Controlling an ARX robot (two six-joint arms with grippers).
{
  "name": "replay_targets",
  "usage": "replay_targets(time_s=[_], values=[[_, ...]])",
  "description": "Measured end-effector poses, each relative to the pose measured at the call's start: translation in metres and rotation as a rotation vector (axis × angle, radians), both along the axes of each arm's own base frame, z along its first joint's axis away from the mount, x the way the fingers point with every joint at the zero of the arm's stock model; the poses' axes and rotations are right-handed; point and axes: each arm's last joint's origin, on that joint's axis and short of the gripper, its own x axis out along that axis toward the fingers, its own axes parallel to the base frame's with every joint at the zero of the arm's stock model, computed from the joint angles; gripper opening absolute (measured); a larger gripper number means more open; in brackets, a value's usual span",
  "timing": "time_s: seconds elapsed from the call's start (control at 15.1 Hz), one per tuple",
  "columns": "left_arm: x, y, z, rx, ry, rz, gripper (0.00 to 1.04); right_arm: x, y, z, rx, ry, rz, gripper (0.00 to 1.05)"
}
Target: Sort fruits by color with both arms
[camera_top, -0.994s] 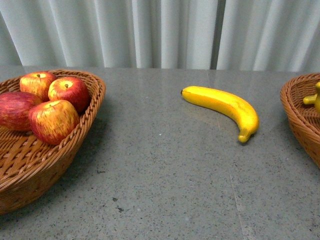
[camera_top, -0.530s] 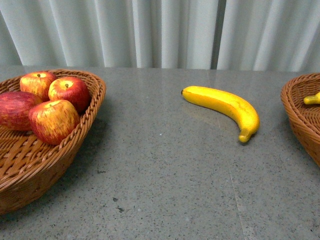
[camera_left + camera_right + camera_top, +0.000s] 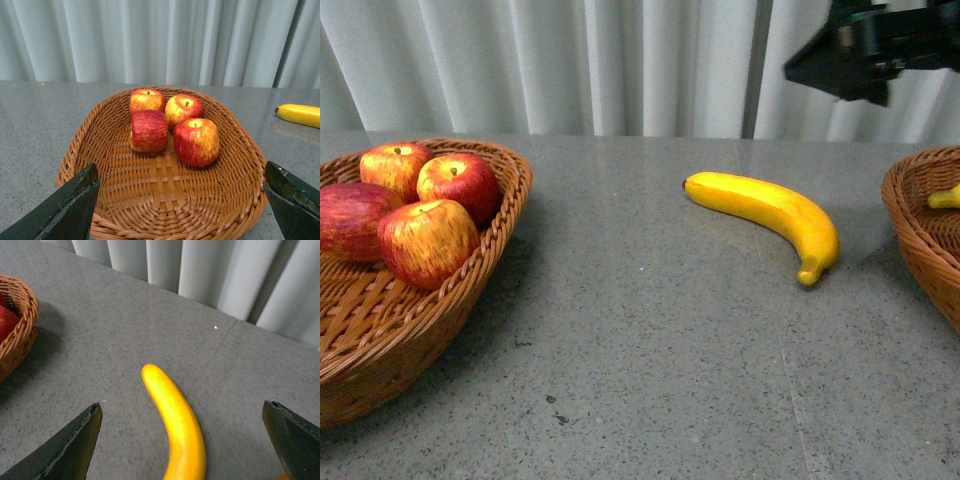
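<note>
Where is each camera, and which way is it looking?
Front view: on the robot's body, facing the apple basket, banana and second basket; right arm shows up high.
Left wrist view: on the left wrist, facing the apple basket; left fingers show.
Right wrist view: on the right wrist, facing the banana; right fingers show.
Shared: the banana is in all three.

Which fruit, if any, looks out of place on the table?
One banana lies loose on the table, between the left basket, which holds four apples, and the right basket. Nothing looks spilled or damaged.
</note>
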Motion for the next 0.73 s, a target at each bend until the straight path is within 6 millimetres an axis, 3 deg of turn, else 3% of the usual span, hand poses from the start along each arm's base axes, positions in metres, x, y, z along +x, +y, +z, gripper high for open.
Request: replay_targets(time_s=[0.07,0.27,0.4,0.73], values=[[0.000,0.000,0.000,0.000,0.000,0.000,0.98,0.017,0.023,-0.002,-0.012,0.016,0.031,0.98],[0.000,0.000,0.000,0.000,0.000,0.000,0.98,0.051,0.057,-0.019,-0.038,0.067,0.060,0.98],[0.000,0.000,0.000,0.000,0.000,0.000,0.98,0.070,0.056,-0.054,-0.123,0.191,0.034,0.98],[0.000,0.000,0.000,0.000,0.000,0.000,0.98,0.075,0.037,-0.061,-0.208,0.256,-0.021,0.98]])
